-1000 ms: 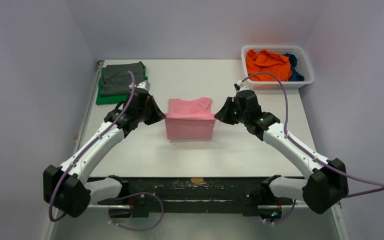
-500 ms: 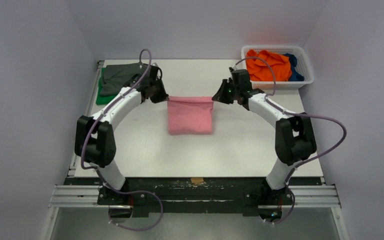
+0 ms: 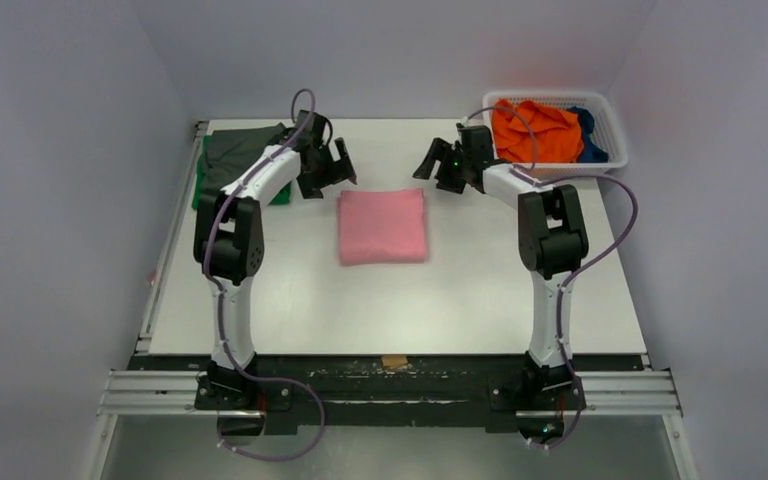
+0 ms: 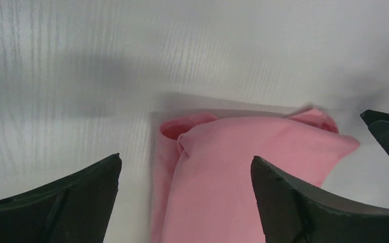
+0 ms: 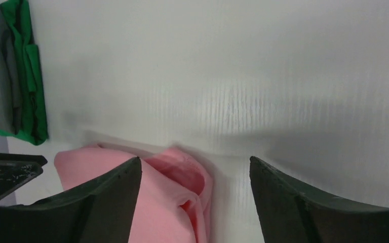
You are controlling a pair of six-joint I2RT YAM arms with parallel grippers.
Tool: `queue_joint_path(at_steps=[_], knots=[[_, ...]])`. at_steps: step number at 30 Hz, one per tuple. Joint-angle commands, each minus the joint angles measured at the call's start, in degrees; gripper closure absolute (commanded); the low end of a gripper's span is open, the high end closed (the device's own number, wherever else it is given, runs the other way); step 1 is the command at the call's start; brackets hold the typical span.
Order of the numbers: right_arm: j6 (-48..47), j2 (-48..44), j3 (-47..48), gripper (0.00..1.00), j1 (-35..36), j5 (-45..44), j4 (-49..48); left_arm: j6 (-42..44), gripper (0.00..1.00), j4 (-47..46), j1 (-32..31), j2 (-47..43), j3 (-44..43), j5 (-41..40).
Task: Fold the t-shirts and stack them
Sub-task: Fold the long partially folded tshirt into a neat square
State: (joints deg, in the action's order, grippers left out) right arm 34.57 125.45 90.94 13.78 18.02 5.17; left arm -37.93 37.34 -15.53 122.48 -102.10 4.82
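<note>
Left gripper (image 3: pixel 342 166) has its fingers spread wide and holds nothing; right gripper (image 3: pixel 426 164) is the same, apart and empty. Both hover just past the far corners of the pink t-shirt (image 3: pixel 383 226), which lies flat on the table (image 3: pixel 480 290) as a folded rectangle between them and slightly nearer the bases, its rolled collar end just below the fingertips in both wrist views. Likely reason: the fold looks done, so the shirt sits free and ready for stacking. To the outer side of the left gripper, the grey t-shirt (image 3: pixel 230 150) sits on the green t-shirt (image 3: pixel 200 190). Outboard of the right gripper, the basket (image 3: pixel 615 150) holds the orange t-shirt (image 3: pixel 530 130) and dark blue t-shirt (image 3: pixel 588 135). No labels or writing are legible.
</note>
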Motion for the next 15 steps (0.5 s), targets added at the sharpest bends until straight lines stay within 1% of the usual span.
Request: queue_joint_path(at_steps=[1,4,5,7,12,15], knots=[[-1.97,-6.26,0.78,0.19,0.0,-0.59,-0.2,1.28,0.0,0.72,0.85,-5.38,0.31,1.36],[-2.08,-12.87,-7.4,0.15,0.36,-1.09,-2.66,1.55,0.0,-5.19,0.85,-12.1,10.01,5.63],[-2.05,-15.81,-10.26,0.13,0.71,-0.59,-3.79,1.55,0.0,-7.03,0.85,-13.6,12.9,7.22],[-2.05,-19.77,-16.02,0.12,1.2,0.8,-4.79,1.73,0.0,-10.56,0.85,-14.98,17.72,10.34],[-1.2,-30.09,-29.63,0.11,1.51,1.47,-9.07,2.27,0.0,-12.46,0.64,-13.28,21.65,15.4],[-2.2,-36.36,-35.37,0.11,1.51,1.18,-7.86,1.76,0.06,-13.81,0.14,-11.13,22.76,15.45]])
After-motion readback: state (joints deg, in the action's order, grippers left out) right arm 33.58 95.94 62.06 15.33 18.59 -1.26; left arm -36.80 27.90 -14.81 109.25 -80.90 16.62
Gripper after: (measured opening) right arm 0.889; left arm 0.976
